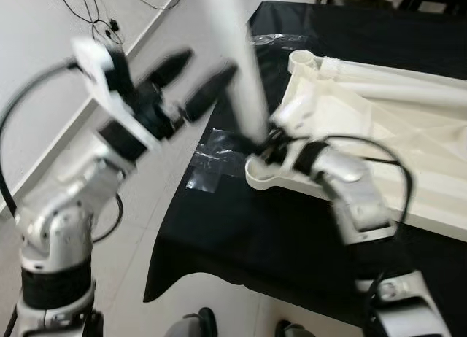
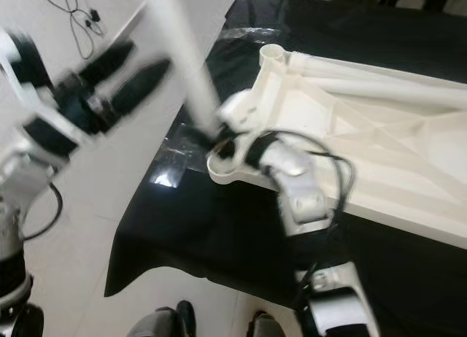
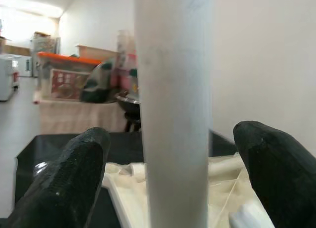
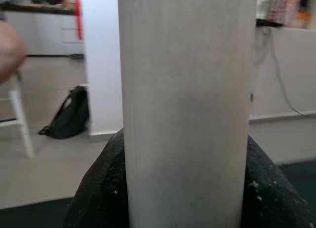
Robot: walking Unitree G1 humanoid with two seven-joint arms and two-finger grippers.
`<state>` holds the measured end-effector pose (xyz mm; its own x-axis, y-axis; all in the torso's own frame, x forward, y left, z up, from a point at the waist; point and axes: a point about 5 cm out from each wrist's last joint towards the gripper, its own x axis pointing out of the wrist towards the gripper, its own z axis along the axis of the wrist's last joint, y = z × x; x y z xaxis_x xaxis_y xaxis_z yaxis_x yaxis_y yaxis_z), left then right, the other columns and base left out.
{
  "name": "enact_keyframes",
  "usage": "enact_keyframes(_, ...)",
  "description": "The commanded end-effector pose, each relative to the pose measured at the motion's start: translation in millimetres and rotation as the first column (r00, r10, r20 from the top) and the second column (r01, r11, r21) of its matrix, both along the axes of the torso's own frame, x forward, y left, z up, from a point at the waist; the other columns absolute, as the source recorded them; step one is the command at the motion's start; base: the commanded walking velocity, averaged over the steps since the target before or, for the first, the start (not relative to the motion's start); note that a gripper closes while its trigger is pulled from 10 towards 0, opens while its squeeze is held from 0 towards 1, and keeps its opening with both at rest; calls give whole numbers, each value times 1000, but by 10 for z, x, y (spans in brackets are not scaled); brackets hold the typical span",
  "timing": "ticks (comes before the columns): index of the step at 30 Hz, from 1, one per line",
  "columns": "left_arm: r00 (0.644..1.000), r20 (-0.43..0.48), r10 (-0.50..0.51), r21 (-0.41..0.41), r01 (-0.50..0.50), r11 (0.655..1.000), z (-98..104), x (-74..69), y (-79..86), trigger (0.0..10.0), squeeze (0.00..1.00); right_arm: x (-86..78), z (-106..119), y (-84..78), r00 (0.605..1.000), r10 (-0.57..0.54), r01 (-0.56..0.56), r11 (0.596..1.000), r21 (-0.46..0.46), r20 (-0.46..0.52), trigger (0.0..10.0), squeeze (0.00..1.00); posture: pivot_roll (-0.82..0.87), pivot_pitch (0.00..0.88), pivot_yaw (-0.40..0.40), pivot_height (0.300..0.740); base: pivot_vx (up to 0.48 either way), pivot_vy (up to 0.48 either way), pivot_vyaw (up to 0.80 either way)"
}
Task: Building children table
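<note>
A white table top [image 1: 394, 125] lies upside down on a black cloth [image 1: 241, 235], with a round corner socket [image 1: 263, 173] at its near left. A white table leg [image 1: 241, 67] is held in the air, out of that socket, rising out of the top of the eye views. My right gripper [image 1: 264, 144] is shut on the leg's lower end, just above the socket; its fingers [image 4: 98, 193] press both sides of the leg [image 4: 187, 109]. My left gripper [image 1: 193, 78] is open, raised left of the leg, its fingers [image 3: 64, 183] apart just short of the leg [image 3: 175, 109] without touching.
Another white leg [image 1: 408, 93] lies along the far side of the table top. A clear plastic wrap [image 1: 208, 162] lies on the cloth's left edge. Cables [image 1: 87, 9] trail on the pale floor at the far left.
</note>
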<state>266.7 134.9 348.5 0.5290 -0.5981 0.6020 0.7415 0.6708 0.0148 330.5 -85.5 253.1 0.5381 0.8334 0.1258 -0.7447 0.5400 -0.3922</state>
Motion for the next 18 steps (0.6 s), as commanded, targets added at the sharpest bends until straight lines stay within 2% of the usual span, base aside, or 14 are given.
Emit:
enact_keyframes(1,1000,-1,17,-11,-17,1000,37,37,50,10000,1000,-78,54,101,997,55,-55,998,-7,48,10000,0,29,175,74,740,0,0,0)
enact_keyframes(2,1000,3,-1,-24,1,1000,87,68,27,10000,949,-109,66,149,995,82,-81,997,-10,56,10000,0,25,170,75,740,0,0,0)
enact_keyframes(3,1000,4,-26,-32,26,999,131,83,0,10000,114,-140,77,193,992,108,-108,994,-13,66,10000,0,20,164,77,740,0,0,0)
enact_keyframes(6,999,4,-42,-36,42,998,156,90,-17,10000,114,-159,83,220,989,126,-125,992,-16,72,10000,0,18,162,78,740,0,0,0)
enact_keyframes(7,998,-2,-70,-49,70,996,179,102,-38,10000,0,-182,91,246,987,139,-138,990,-17,80,10000,0,8,152,82,740,0,0,0)
enact_keyframes(8,995,-7,-95,-66,95,993,195,111,-54,7608,0,-195,95,263,986,145,-144,989,-18,87,10000,0,6,151,83,740,0,0,0)
enact_keyframes(9,993,-8,-121,-78,120,990,208,117,-75,0,0,-198,94,270,986,141,-140,990,-19,92,10000,0,-2,145,78,740,0,0,0)
enact_keyframes(18,983,-5,-181,-91,180,979,227,114,-129,0,0,-155,97,267,990,100,-98,995,-18,104,10000,0,-23,138,69,740,0,0,0)
